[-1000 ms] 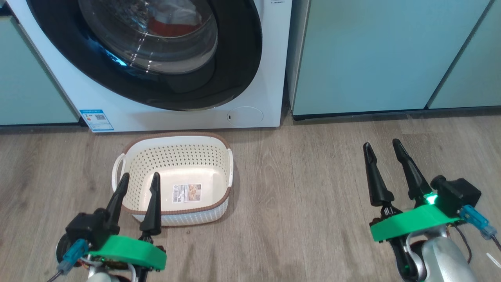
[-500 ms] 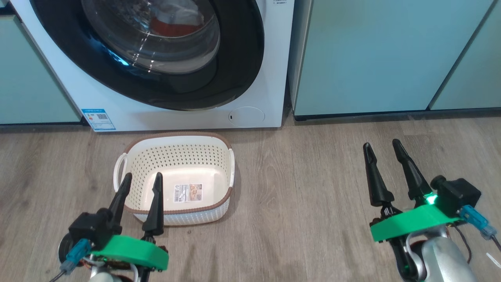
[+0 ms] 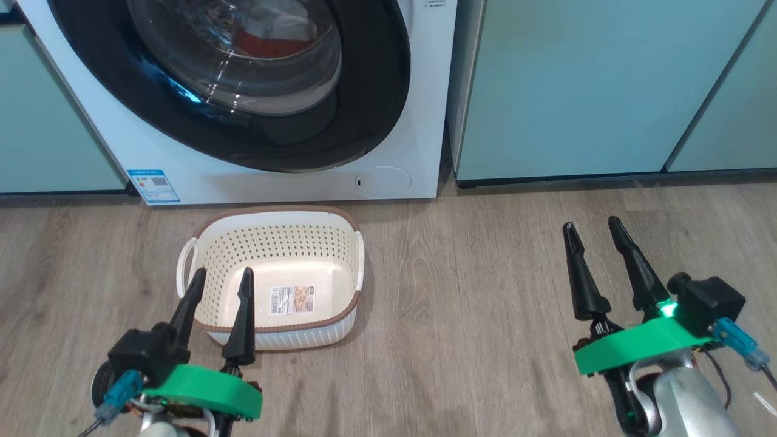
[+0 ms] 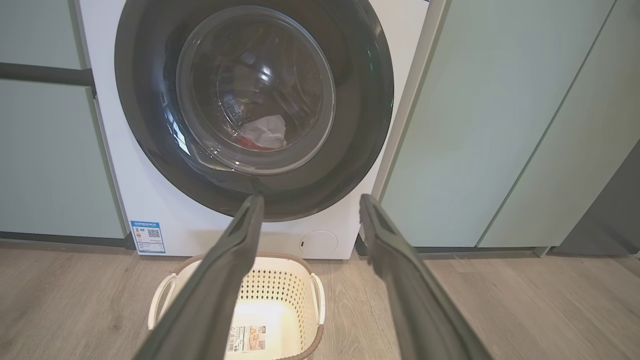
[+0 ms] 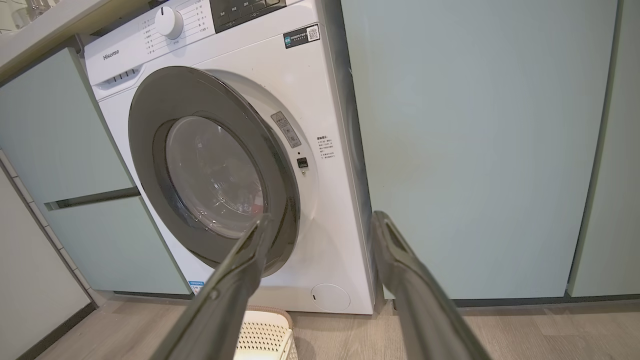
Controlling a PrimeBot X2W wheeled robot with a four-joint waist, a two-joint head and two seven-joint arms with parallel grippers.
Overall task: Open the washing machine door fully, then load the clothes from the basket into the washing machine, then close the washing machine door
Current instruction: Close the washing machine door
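Left cabinet (image 3: 48, 121): pale teal, at 9 o'clock in the head view, just beside the washing machine.
Left claw (image 3: 223, 276): at 7 o'clock in the head view, released, its two dark fingers spread and holding nothing. The fingers overlapped the basket's near left rim in that view. Whether they touched it could not be told.
Blue sticker (image 3: 153, 185): on the machine's front, at its lower left corner.
Basket (image 3: 276, 210): on the wooden floor (image 3: 461, 303) at 8 o'clock, just in front of the machine, upright. It held no clothes, and a label (image 3: 291, 299) lay on its floor.
Washing machine (image 3: 419, 91): white, at 11 o'clock, between the teal cabinets.
Washing machine door (image 3: 364, 91): its black ring lay across the opening. Whether it was latched could not be told.
Clothes (image 3: 267, 42): red and white fabric inside the drum, seen through the door glass.
Round cap (image 3: 382, 181): at the machine's lower right, at 2 o'clock from the basket.
Right cabinet (image 3: 576, 85): pale teal, at 1 o'clock.
Right claw (image 3: 592, 224): at 4 o'clock, over bare floor, well apart from the basket, released and empty.
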